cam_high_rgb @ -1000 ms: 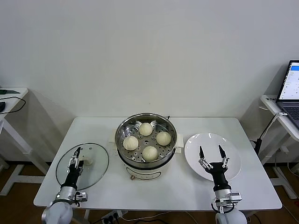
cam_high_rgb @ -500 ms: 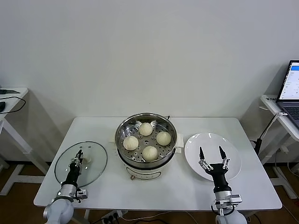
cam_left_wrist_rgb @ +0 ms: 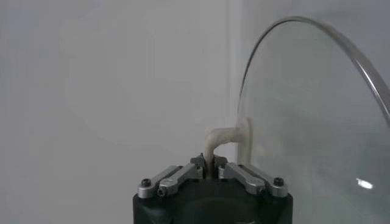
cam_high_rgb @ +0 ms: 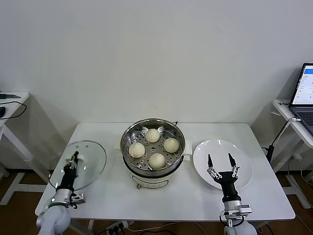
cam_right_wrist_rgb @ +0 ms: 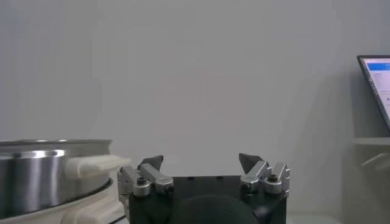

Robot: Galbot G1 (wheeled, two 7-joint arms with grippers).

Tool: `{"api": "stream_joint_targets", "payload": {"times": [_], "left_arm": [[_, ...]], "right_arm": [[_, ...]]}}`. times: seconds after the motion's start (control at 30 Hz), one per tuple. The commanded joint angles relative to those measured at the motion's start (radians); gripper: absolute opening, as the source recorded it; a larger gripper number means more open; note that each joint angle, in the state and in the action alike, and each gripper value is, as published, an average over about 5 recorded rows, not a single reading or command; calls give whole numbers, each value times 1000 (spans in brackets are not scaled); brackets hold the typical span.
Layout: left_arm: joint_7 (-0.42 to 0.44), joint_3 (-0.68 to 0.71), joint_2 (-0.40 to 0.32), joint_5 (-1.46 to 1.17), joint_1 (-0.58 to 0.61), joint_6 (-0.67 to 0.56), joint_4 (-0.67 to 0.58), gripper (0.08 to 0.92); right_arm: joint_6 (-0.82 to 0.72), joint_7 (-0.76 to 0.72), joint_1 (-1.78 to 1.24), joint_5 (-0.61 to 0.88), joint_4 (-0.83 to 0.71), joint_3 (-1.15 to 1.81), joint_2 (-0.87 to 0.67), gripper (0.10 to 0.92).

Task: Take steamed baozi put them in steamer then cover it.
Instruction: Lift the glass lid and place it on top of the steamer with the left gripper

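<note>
Several cream-white baozi (cam_high_rgb: 157, 160) lie on the perforated tray inside the steel steamer (cam_high_rgb: 128, 133) at the table's middle. My left gripper (cam_high_rgb: 75, 157) is shut on the cream handle (cam_left_wrist_rgb: 220, 136) of the clear glass cover (cam_high_rgb: 93, 159), which is lifted off the table and tilted, left of the steamer. The cover's rim also shows in the left wrist view (cam_left_wrist_rgb: 317, 109). My right gripper (cam_high_rgb: 221, 160) is open and empty over the white plate (cam_high_rgb: 244, 166), right of the steamer. The steamer's wall and side handle show in the right wrist view (cam_right_wrist_rgb: 42, 173).
The white table (cam_high_rgb: 195, 196) holds the steamer and the empty plate. A laptop (cam_high_rgb: 304, 93) stands on a side stand at the far right. A small side table (cam_high_rgb: 12, 98) is at the far left.
My left gripper has lifted the glass cover off the table and tilted it up, drifting a little left. The right gripper has stayed over the plate.
</note>
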Motion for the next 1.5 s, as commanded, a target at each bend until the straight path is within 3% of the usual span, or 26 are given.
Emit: {"api": "stream_joint_targets", "payload": {"times": [0.03, 0.2, 0.3, 0.53, 0.67, 0.9, 1.5], "left_arm": [[71, 3, 68, -137, 104, 156, -510, 187], [152, 157, 78, -164, 91, 331, -713, 187], [198, 287, 64, -151, 44, 413, -763, 187], [288, 578, -6, -76, -73, 517, -712, 187], [314, 674, -59, -48, -135, 560, -636, 187], [381, 736, -121, 30, -193, 618, -530, 187], [402, 753, -237, 200, -279, 606, -318, 187]], "right_arm": [[-1, 3, 0, -3, 7, 5, 1, 823], [-6, 6, 2, -1, 14, 17, 1, 823], [-15, 12, -2, 2, 22, 26, 2, 823], [-24, 25, -11, -2, 32, 48, 14, 823], [-24, 25, -15, -8, 29, 57, 30, 823], [-21, 22, -16, -21, 5, 69, 48, 823], [-104, 35, 4, -58, -24, 71, 59, 823]]}}
